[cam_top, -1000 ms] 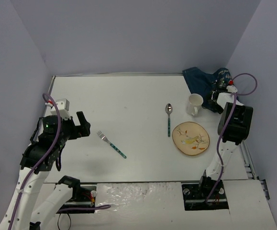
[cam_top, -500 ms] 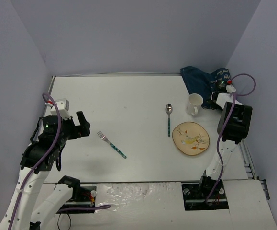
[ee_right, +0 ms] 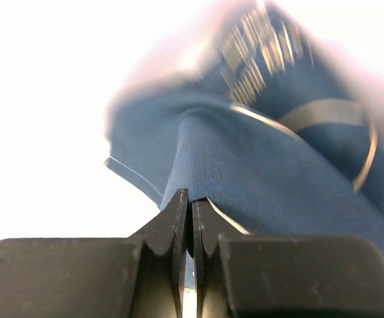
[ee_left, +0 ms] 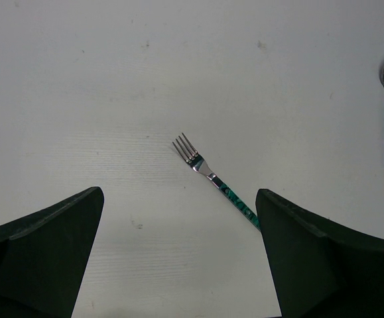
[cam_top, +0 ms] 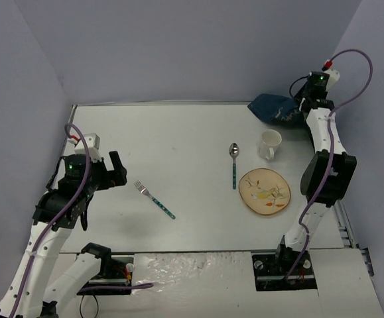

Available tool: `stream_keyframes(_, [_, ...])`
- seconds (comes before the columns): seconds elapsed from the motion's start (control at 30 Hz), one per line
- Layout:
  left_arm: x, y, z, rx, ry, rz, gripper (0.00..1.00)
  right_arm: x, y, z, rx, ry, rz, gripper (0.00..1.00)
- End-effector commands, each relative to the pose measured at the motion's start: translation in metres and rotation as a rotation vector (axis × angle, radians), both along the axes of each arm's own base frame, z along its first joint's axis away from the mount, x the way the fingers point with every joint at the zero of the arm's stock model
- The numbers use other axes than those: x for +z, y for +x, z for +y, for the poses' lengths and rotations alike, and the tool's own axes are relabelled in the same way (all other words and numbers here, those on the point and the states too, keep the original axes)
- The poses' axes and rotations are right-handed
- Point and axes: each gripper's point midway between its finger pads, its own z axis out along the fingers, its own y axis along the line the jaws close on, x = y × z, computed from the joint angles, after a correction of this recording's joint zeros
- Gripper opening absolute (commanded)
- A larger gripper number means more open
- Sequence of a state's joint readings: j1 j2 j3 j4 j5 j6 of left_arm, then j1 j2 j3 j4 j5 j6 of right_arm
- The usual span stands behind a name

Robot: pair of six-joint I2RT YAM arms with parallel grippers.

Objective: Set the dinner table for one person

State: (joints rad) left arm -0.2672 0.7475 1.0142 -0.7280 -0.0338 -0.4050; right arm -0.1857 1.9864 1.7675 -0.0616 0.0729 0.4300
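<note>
Right gripper is clamped on a fold of the blue cloth at the table's 1 o'clock corner; left gripper hovers with its jaws spread wide.

The white dinner table fills the floor between the walls, with open room across its far and middle left. The cloth sits bunched against the far edge, close to the right wall. A white mug stands near the cloth at its 6 o'clock, apart from it. The spoon lies at the mug's 8 o'clock, the patterned plate at its 6 o'clock. The fork lies alone at the table's 7 o'clock, slanted, its handle end running under the left gripper's right-hand finger in the wrist view.
</note>
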Motion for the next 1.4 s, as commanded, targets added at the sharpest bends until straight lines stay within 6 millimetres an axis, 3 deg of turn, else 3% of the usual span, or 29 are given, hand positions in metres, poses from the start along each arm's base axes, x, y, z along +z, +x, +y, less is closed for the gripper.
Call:
stream_keyframes(0.0, [0.035,0.010,-0.003,0.016,-0.051,-0.105,0.97,0.157,0.013,0.026,0.093,-0.147,-0.343,0.00])
stream_keyframes(0.2, [0.043,0.007,-0.001,0.033,-0.062,-0.128,0.97,0.240,0.028,0.107,0.293,-0.205,-0.533,0.00])
stream_keyframes(0.33, [0.045,0.004,0.007,0.075,-0.051,-0.127,0.97,0.287,0.025,0.177,0.432,-0.240,-0.662,0.00])
stream_keyframes(0.5, [0.051,-0.003,0.019,0.136,-0.045,-0.135,0.97,0.313,0.002,0.287,0.583,-0.200,-0.787,0.00])
stream_keyframes(0.6, [0.054,-0.008,0.026,0.175,-0.043,-0.140,0.97,0.307,-0.012,0.338,0.620,-0.182,-0.813,0.00])
stream_keyframes(0.67, [0.055,-0.011,0.031,0.200,-0.038,-0.141,0.97,0.284,-0.024,0.382,0.668,-0.148,-0.816,0.00])
stream_keyframes(0.77, [0.053,-0.015,0.038,0.238,-0.032,-0.137,0.97,0.220,-0.036,0.447,0.773,-0.083,-0.723,0.00])
stream_keyframes(0.83, [0.050,-0.018,0.042,0.258,-0.025,-0.132,0.97,0.170,-0.052,0.488,0.846,-0.060,-0.636,0.00])
stream_keyframes(0.9, [0.047,-0.020,0.045,0.277,-0.022,-0.128,0.97,0.104,-0.078,0.531,0.923,-0.042,-0.527,0.07])
stream_keyframes(1.0, [0.043,-0.021,0.048,0.295,-0.020,-0.122,0.97,0.028,-0.115,0.570,0.995,-0.020,-0.381,0.18])
stream_keyframes(1.07, [0.041,-0.020,0.049,0.304,-0.020,-0.117,0.97,-0.007,-0.141,0.586,1.057,-0.009,-0.289,0.34])
stream_keyframes(1.13, [0.039,-0.016,0.048,0.312,-0.024,-0.113,0.97,-0.021,-0.164,0.595,1.126,0.018,-0.223,0.49])
stream_keyframes(1.2, [0.036,-0.009,0.046,0.318,-0.027,-0.110,0.97,-0.025,-0.174,0.590,1.144,0.021,-0.173,0.65])
stream_keyframes(1.33, [0.031,0.007,0.042,0.342,-0.055,-0.105,0.97,0.002,-0.171,0.557,1.105,-0.030,-0.161,0.87])
stream_keyframes(1.37, [0.027,0.014,0.040,0.349,-0.060,-0.101,0.97,0.004,-0.165,0.539,1.083,-0.039,-0.143,0.91])
